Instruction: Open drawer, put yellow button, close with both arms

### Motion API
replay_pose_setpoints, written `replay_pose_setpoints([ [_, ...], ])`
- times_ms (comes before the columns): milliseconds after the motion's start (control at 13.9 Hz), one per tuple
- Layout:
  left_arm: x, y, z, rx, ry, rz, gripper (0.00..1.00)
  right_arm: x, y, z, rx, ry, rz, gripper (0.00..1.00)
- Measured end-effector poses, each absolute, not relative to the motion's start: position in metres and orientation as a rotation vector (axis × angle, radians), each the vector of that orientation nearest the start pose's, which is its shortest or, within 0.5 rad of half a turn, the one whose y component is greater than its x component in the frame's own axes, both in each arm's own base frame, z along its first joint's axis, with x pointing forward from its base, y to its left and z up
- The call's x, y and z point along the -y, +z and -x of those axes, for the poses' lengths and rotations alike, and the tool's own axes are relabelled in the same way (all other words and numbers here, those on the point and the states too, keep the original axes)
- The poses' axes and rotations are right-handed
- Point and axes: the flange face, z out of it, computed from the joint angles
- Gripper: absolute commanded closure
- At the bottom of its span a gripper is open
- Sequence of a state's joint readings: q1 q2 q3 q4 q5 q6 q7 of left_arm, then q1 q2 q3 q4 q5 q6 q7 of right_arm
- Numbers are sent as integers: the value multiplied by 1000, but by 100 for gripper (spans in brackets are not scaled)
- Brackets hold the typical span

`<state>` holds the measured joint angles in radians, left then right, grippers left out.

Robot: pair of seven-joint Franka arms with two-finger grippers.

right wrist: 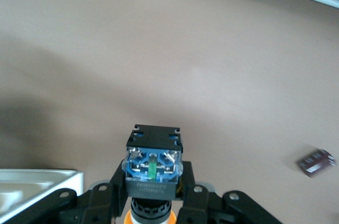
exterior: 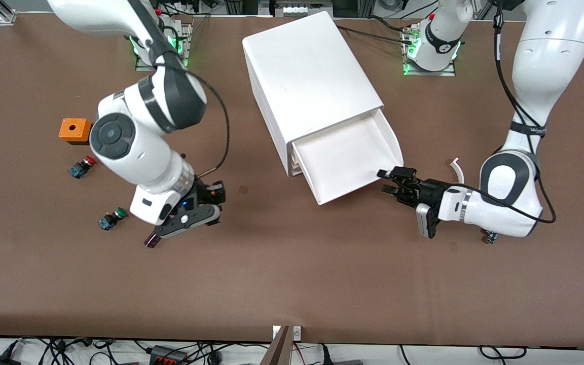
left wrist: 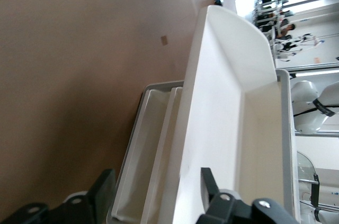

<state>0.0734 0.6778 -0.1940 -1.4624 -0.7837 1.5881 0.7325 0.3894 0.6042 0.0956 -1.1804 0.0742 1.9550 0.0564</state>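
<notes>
Right tool clamped on yellow button over tabletop, open drawer toward left arm's end; left tool, fingers apart, at drawer's front.

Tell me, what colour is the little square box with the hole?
Orange. The square box shows best in the front view.

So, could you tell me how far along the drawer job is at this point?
Done: the drawer stands pulled out of the cabinet, with the left gripper open at its front corner. In hand: the right gripper is shut on the yellow button, over the bare table, not over the drawer. Left: carrying the button into the drawer, releasing it, and pushing the drawer shut with both arms.
</notes>
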Motion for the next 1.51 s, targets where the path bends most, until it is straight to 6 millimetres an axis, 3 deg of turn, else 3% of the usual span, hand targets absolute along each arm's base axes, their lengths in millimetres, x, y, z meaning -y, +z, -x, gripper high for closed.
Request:
replay_pose_setpoints([
  [215,116,348,-664,651,-360,-2210,0,-396,486,-632,550,-189,2871,100],
  [359,101,376,-663,668,-433,-2391,0,-435,495,-605,552,-194,2886,100],
  [502,88,393,-661,658,-501,-2603,0,-467,496,-582,523,-196,2902,100],
  [717,83,412,-661,646,-552,-2888,0,-508,501,-552,479,-201,2891,100],
  [933,80,461,-679,660,-387,-3071,0,-534,494,-542,463,-239,2858,100],
  [1076,66,491,-689,591,-252,-3127,0,-548,485,-537,436,-254,2840,100],
  [1291,44,496,-696,341,-193,-3172,0,-574,470,-523,412,-274,2809,100],
  [1507,25,475,-698,53,-245,-3131,0,-588,455,-519,404,-305,2795,100],
])
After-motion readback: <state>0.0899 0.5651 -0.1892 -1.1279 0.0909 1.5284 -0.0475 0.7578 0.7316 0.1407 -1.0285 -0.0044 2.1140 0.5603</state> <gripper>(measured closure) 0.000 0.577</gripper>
